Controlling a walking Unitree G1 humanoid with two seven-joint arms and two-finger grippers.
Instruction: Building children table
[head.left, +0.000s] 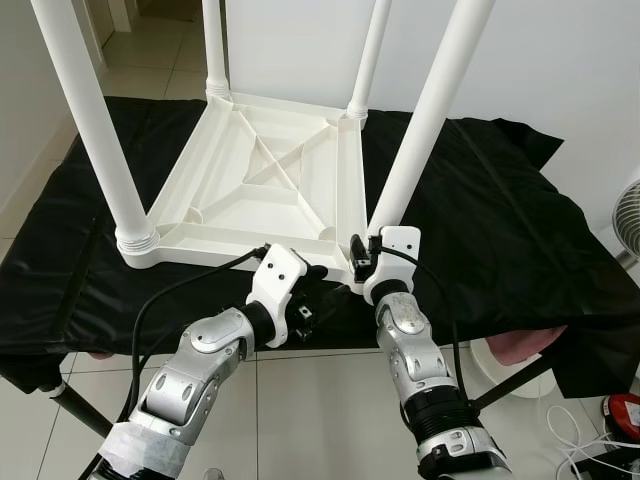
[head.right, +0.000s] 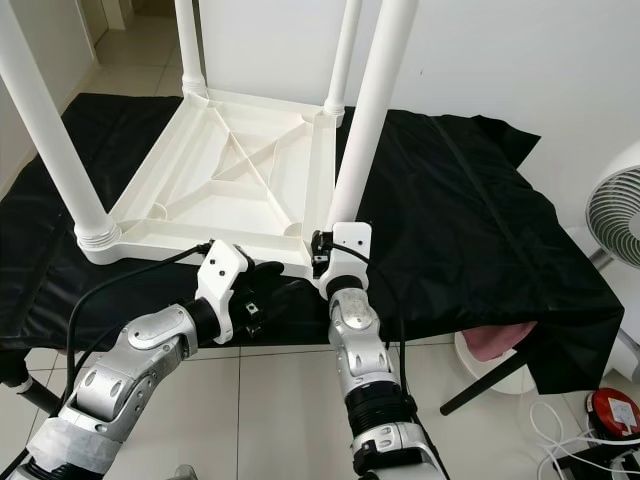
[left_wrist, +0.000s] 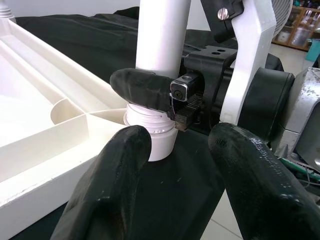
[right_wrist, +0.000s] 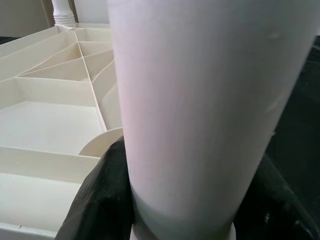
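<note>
The upturned table top (head.left: 262, 180) is lying on the black cloth (head.left: 480, 220) with all four legs standing; I'm judging only the near-right leg (head.left: 425, 120) at five o'clock needs tightening. My right gripper (head.left: 368, 262) is clamping its base, while my left gripper (left_wrist: 175, 165) is hovering open beside it.
</note>
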